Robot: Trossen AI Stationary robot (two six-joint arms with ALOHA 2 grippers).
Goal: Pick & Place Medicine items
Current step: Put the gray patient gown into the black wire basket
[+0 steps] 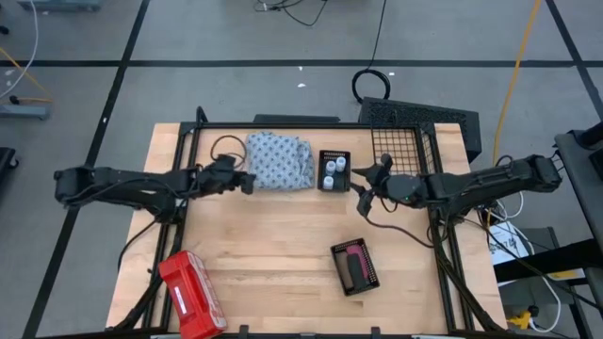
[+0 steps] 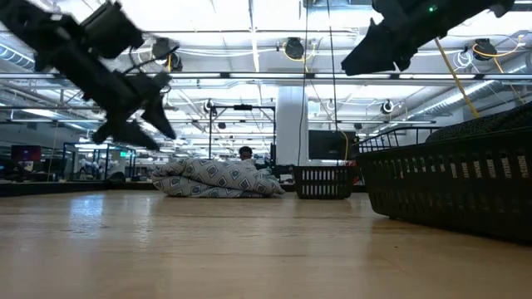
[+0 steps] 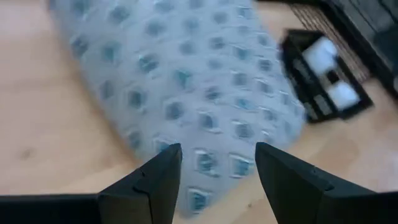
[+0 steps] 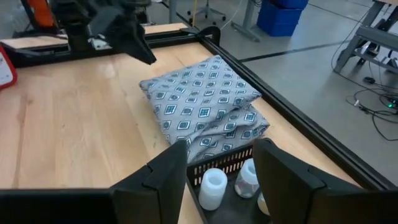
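We hold our left gripper [image 1: 247, 182] open above the table, at the cloth's [image 1: 280, 160] edge. Our right gripper [image 1: 363, 180] hangs open beside the small tray [image 1: 334, 170] holding the white bottles [image 1: 334, 170]. The tubes [image 1: 355, 265] lie in another tray [image 1: 356, 268] nearer the front

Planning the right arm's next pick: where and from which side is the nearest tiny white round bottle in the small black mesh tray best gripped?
Grip the white round bottle across its sides below the pale top, coming straight down from above. It stands upright, and the black mesh tray walls block any sideways approach. The right gripper hangs part open beside the tray, so it must shift over and descend a fair way.
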